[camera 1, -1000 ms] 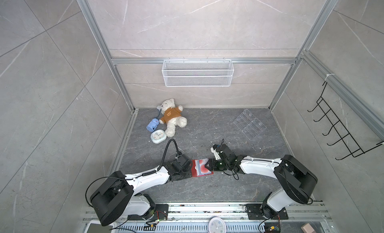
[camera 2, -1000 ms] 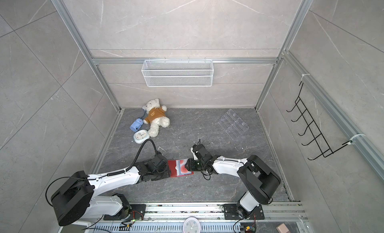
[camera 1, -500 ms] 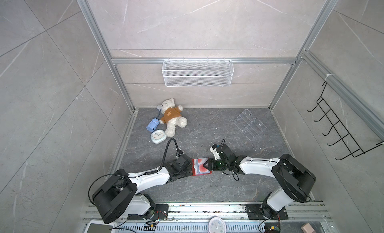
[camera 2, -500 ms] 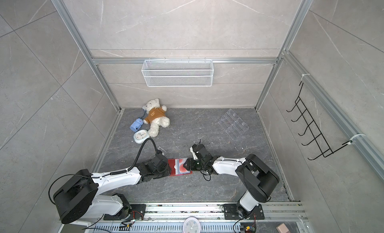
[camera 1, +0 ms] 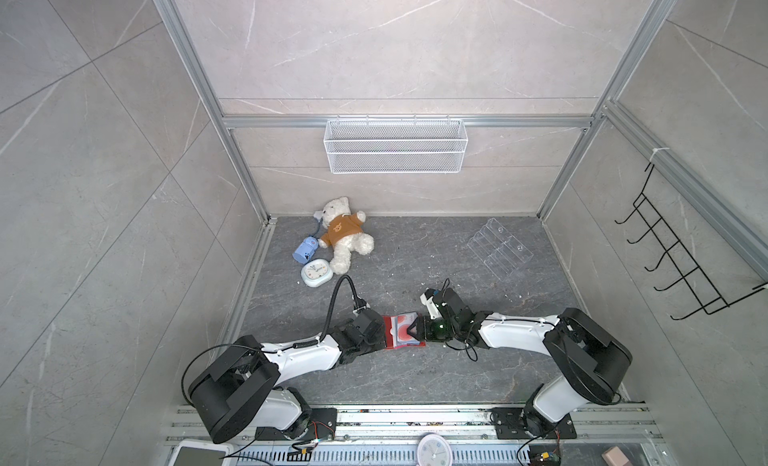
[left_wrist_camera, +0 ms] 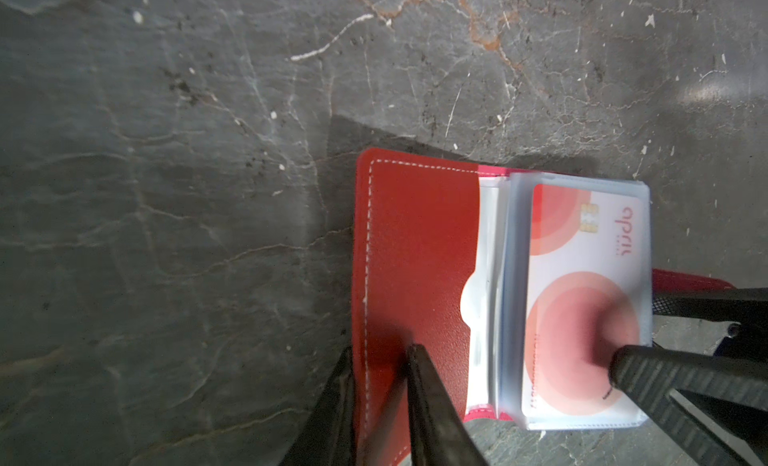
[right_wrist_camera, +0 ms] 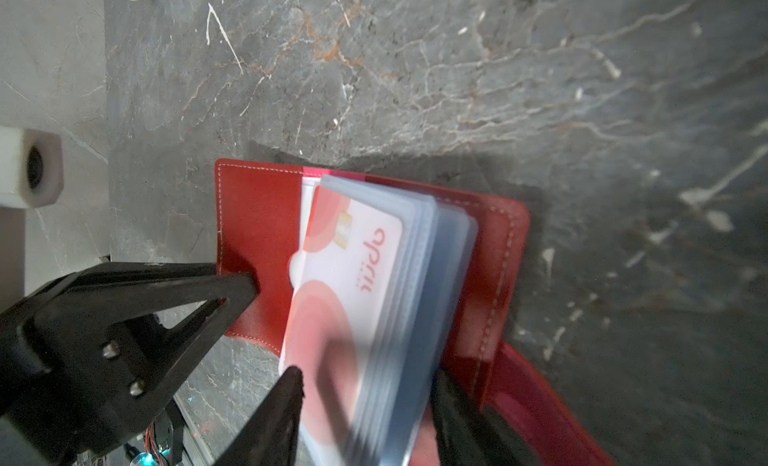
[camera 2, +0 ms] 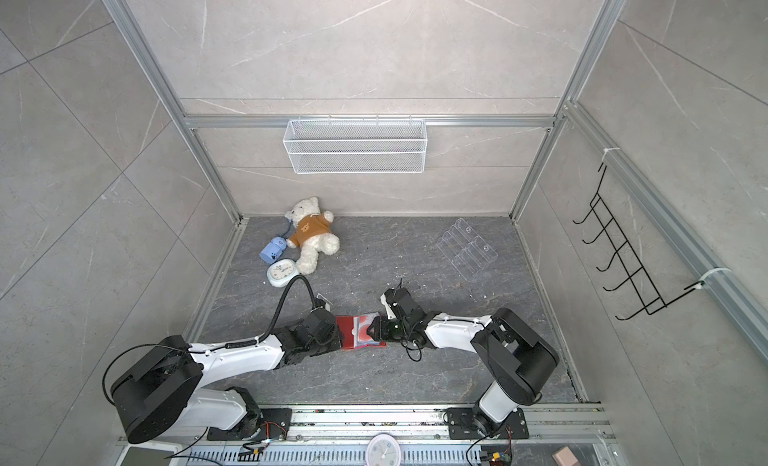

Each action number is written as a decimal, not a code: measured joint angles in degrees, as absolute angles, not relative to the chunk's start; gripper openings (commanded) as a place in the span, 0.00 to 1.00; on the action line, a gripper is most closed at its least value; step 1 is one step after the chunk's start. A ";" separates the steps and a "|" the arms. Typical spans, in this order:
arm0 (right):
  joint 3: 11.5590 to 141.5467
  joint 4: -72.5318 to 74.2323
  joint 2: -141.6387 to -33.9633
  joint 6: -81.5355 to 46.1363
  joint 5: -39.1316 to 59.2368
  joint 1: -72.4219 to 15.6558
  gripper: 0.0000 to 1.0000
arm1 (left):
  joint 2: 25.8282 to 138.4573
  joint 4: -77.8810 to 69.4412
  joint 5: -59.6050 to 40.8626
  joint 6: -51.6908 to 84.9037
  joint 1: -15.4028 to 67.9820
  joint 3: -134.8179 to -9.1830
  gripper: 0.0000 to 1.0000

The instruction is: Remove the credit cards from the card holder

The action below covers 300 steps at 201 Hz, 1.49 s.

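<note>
The flat red leather-like card holder (camera 1: pixel 401 333) lies open on the dark grey marbled desk (left_wrist_camera: pixel 166 202), near the front and midway between the two arms. The one white credit card (left_wrist_camera: pixel 582 276) with red-orange circles that shows sits inside the top of the pale blue clear plastic sleeves (right_wrist_camera: pixel 419 251) on its right half. The likely failure is a pull that moves sleeve and card as one — the right fingers (right_wrist_camera: pixel 282 414) press through the plastic, so the card may not slide free and the whole booklet could lift or drag instead. The left hold looks thin too — a slip off the stitched edge would free the cover. The right fingers, about half open, clamp the free edge of the sleeves, one on the card's face, one beneath. The left fingers (left_wrist_camera: pixel 430 405) stand nearly closed astride the left cover's edge, one tip on the red leather, one just outside it; whether they pinch or merely pin it, I cannot tell.
</note>
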State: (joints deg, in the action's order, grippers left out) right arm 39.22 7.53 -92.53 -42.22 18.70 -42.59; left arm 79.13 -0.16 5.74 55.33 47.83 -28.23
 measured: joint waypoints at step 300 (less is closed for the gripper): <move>29.89 32.47 -90.83 -54.46 24.36 -42.61 0.56 | 79.92 -6.48 3.68 56.77 47.86 -26.26 0.16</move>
